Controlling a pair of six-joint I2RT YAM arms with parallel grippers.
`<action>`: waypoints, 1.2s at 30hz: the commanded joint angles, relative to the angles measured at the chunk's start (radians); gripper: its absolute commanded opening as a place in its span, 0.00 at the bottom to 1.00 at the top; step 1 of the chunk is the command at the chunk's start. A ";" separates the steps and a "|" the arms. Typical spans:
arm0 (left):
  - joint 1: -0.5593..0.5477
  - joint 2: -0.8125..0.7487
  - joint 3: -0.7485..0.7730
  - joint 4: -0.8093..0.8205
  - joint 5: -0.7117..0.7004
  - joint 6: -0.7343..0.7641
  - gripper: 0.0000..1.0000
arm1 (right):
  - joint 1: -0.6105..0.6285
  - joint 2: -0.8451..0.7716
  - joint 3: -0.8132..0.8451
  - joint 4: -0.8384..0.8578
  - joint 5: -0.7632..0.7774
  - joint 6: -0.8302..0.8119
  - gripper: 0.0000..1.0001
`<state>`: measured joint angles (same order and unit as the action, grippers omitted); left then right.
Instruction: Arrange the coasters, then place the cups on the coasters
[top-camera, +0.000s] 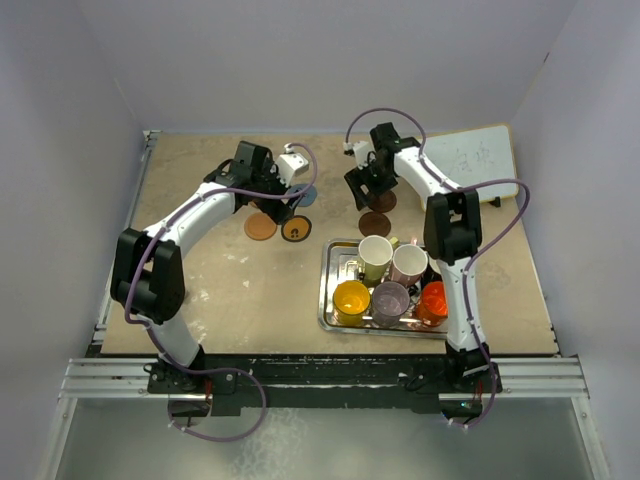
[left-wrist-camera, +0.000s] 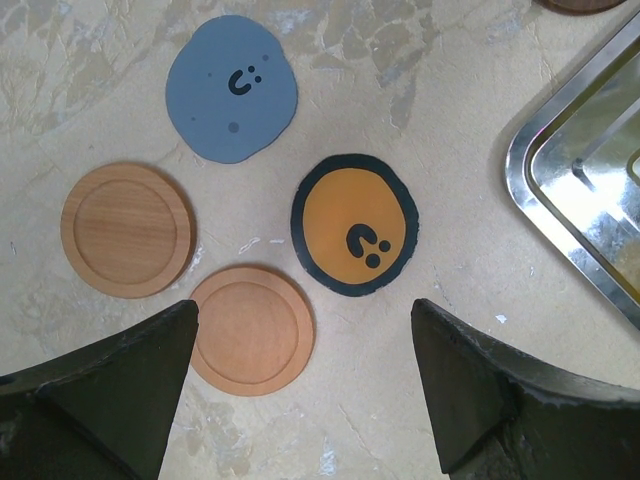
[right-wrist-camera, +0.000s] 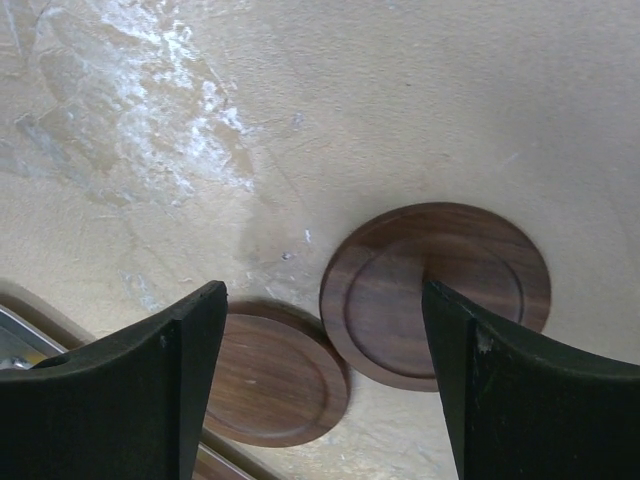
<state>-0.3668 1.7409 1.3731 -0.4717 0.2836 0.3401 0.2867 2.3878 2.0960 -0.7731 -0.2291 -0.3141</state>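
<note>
In the left wrist view a blue coaster (left-wrist-camera: 231, 88), two orange-brown coasters (left-wrist-camera: 127, 229) (left-wrist-camera: 251, 329) and a black coaster with an orange centre (left-wrist-camera: 354, 224) lie flat on the table. My left gripper (left-wrist-camera: 304, 308) hangs open above them, holding nothing. My right gripper (right-wrist-camera: 325, 295) is open low over two dark brown coasters (right-wrist-camera: 270, 375) (right-wrist-camera: 420, 290), which touch at their edges. Its right finger covers part of the farther one. From above, a cream cup (top-camera: 375, 255), a pinkish-white cup (top-camera: 408, 262), a yellow-orange cup (top-camera: 351, 298), a purple cup (top-camera: 390, 298) and an orange-red cup (top-camera: 432, 298) stand in the tray.
The steel tray (top-camera: 325, 290) sits at the near right, its rim close to the dark brown coasters (top-camera: 375, 222) and to the black and orange coaster (top-camera: 296, 229). A white board (top-camera: 470, 155) lies at the back right. My right arm reaches over the tray's right side.
</note>
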 joint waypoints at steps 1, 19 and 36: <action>0.006 -0.010 0.024 0.032 -0.007 -0.011 0.84 | 0.017 0.006 0.009 -0.028 -0.049 -0.003 0.79; 0.043 -0.082 -0.053 0.073 -0.039 -0.038 0.84 | 0.143 0.106 0.142 -0.099 -0.096 0.017 0.65; 0.130 -0.151 -0.086 0.087 -0.010 -0.090 0.84 | 0.173 0.211 0.328 -0.069 -0.126 0.092 0.65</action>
<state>-0.2565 1.6379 1.2804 -0.4145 0.2520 0.2714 0.4500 2.5710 2.4023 -0.8394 -0.3000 -0.2478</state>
